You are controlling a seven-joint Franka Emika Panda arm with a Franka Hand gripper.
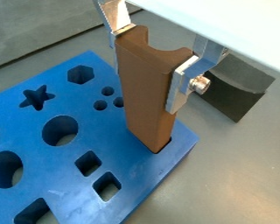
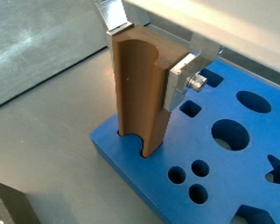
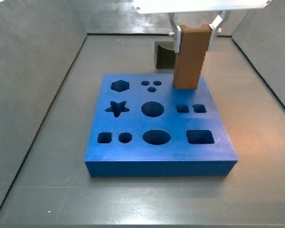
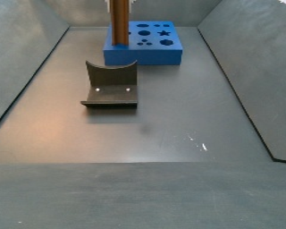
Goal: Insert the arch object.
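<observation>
- The tool is pinching the arch object near its upper end, one silver finger flat on a side face, the opposite one at the top edge.
- The arch object stands upright with its lower end at a corner of the blue board, the far right corner in a side view; it looks already partly down in an opening, and the rim of that opening shows around it in the wrist views.
- In a wrist view one face carries a curved groove. If that groove faces the wrong way for the hole's profile, the piece would likely jam rather than slide.
- The grip is high and the piece long, so a small tilt could wedge the lower end against the hole's wall; pushing on might then slip it in the pads.
- The board lies loose on the worktop; sideways force at its corner could shift or tip it.
- The fixture stands well apart, so it is no hazard.
</observation>
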